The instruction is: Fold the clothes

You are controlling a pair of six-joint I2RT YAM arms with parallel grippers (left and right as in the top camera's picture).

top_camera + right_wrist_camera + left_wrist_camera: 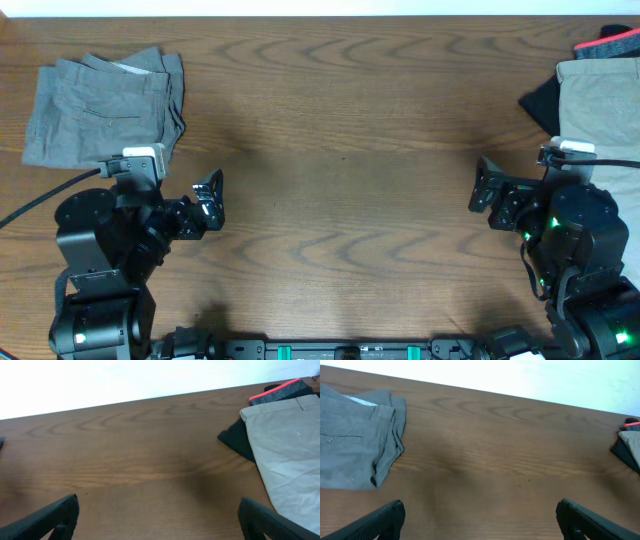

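Note:
Grey shorts (105, 105) lie folded at the table's far left, back pocket up; they also show in the left wrist view (355, 440). A tan garment (600, 100) lies at the far right on a pile, also in the right wrist view (290, 455). My left gripper (208, 200) is open and empty over bare wood, to the right of and nearer than the grey shorts; its fingers frame bare table in the left wrist view (480, 517). My right gripper (487, 190) is open and empty, left of the tan garment; its fingers frame bare table in the right wrist view (160, 517).
Under the tan garment lie a black garment (540, 100) and a dark one with a red-orange band (608, 42), also in the right wrist view (277, 391). A black cable (40, 200) runs off the left edge. Bare wooden table (340, 180) between the arms.

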